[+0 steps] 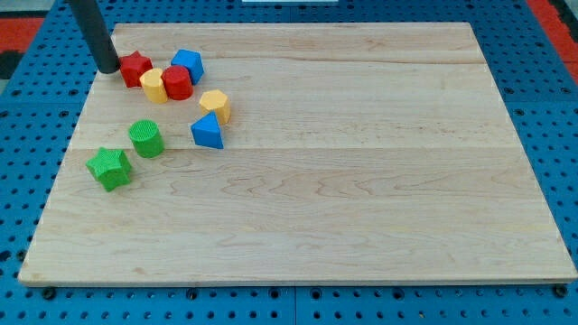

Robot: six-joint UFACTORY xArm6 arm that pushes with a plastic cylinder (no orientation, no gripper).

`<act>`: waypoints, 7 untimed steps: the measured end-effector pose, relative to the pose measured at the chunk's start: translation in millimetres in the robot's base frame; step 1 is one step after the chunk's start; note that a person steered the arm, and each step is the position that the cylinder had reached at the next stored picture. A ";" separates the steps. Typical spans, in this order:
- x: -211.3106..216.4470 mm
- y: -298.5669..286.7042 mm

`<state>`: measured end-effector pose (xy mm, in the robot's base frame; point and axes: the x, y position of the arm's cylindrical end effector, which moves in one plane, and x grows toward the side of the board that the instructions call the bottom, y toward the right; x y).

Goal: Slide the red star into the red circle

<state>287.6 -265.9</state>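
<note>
Red star-shaped block point(135, 68) sits near the wooden counter point(361, 181)'s top-left corner; my tip point(108, 68), a plain rod tool holding nothing, touches its left. I'd push gently right, past the yellow block point(153, 86), into the red round block point(177, 82).

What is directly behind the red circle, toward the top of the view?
The blue block stands behind the red circle, seemingly touching it. The circle covers the blue block's lower front, so the contact there cannot be seen.
</note>
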 end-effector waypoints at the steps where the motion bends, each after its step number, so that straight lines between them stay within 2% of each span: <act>1: 16.5 21.2; 4: 39.4 52.4; 7: 69.2 149.3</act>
<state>356.8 -116.6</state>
